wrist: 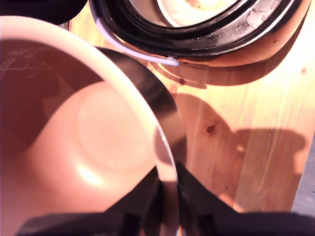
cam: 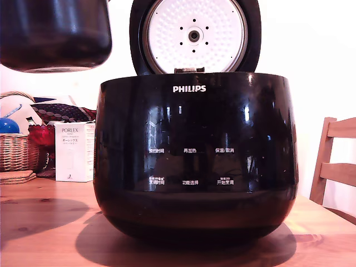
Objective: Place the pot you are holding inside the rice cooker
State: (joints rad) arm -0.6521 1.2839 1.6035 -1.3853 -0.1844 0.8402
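The tool [wrist: 168,206] pinches the rim of the pot [cam: 54,34], holding it aloft beside the open rice cooker [cam: 194,161].

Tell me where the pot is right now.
The pot hangs in the air at the exterior view's upper left, beside the rice cooker and its raised lid, held by the gripper.

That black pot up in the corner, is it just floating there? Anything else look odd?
Not floating: the end effector pinches the pot by its rim, holding it in the air to the exterior view's left of the rice cooker, whose lid stands open. Nothing looks spilled, tipped or damaged.
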